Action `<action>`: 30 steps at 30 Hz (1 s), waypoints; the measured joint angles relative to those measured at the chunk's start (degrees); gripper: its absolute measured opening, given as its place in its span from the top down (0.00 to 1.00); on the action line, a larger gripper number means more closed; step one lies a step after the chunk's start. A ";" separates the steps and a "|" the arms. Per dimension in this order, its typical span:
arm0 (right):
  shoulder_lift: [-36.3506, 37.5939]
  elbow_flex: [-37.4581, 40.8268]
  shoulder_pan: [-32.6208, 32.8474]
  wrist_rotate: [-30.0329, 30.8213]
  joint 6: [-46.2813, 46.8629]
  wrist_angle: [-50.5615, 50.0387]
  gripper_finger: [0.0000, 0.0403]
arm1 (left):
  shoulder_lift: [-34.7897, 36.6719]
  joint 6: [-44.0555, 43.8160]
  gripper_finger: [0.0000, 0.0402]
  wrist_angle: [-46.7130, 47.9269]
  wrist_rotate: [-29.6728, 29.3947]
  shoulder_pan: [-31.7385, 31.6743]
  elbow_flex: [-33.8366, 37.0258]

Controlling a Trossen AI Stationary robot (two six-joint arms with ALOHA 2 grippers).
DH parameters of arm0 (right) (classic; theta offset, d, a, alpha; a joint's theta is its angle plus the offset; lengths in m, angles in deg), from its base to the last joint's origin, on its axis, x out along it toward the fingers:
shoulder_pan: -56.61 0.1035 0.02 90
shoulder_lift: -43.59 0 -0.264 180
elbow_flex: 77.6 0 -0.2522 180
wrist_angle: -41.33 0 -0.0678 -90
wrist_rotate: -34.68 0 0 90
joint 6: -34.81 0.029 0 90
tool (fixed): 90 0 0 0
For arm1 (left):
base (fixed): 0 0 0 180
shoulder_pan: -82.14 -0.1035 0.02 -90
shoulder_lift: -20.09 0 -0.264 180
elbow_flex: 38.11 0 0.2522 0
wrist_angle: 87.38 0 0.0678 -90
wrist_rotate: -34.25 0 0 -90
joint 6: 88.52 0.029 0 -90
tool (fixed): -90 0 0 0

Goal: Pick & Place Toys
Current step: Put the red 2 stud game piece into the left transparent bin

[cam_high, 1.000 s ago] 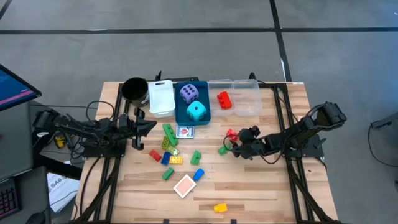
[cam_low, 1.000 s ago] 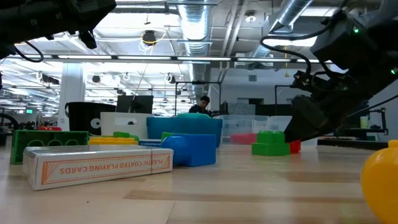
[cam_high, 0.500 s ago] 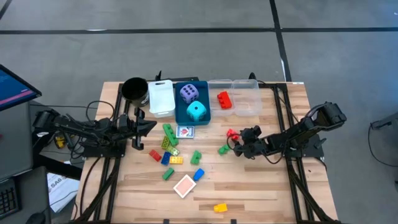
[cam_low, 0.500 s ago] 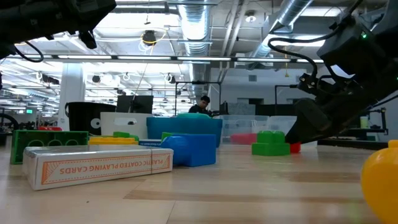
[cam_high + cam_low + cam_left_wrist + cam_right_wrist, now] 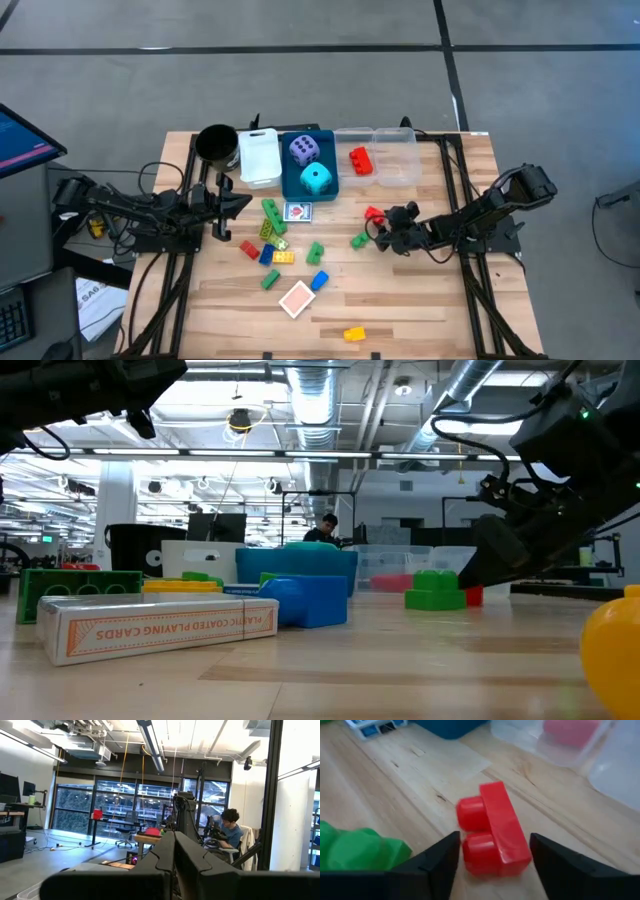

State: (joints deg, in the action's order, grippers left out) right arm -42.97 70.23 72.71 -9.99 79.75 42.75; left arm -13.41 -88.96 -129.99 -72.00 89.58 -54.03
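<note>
The wooden table point(image 5: 430, 300) has lots of bare room on the right half and near the front, so an arm can swing there without bumping much. At the back sit the bins in a row: a white bin point(image 5: 259, 156), a blue bin point(image 5: 309, 170) with two soft dice in it, and a clear bin point(image 5: 385, 155) with a red brick already inside. The clear bin is close by, so its wall is the edge to lift over. The left gripper point(image 5: 240, 203) waits at the left side with its fingers pressed together. The right gripper point(image 5: 378, 228) is low on the table, its fingers apart on both sides of a small red brick point(image 5: 492, 830), not squeezing it yet as far as I can see. That brick lies on the wood near the clear bin, with a green brick point(image 5: 357, 240) just beside it. I think the red brick is light, hard and a bit slippery. Its flat long sides look best to pinch. The green brick could get knocked.
</note>
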 joint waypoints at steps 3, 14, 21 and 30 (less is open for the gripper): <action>0.00 0.00 0.00 0.01 -2.90 3.02 0.58 | 0.00 0.00 0.99 0.00 0.00 0.00 0.01; 0.00 -0.02 0.00 -0.13 -7.92 6.08 0.99 | 0.00 0.00 0.99 0.01 0.00 0.00 0.01; 0.00 -0.02 0.00 -0.69 -5.97 6.51 0.85 | 0.00 0.00 0.99 0.51 0.00 0.00 0.02; 0.04 -0.07 0.00 -4.18 -2.12 7.09 0.49 | 0.00 0.00 0.99 0.66 0.00 0.00 0.01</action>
State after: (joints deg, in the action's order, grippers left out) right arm -42.93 70.16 72.71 -14.16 77.63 49.84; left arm -13.41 -88.96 -129.34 -72.00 89.58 -54.01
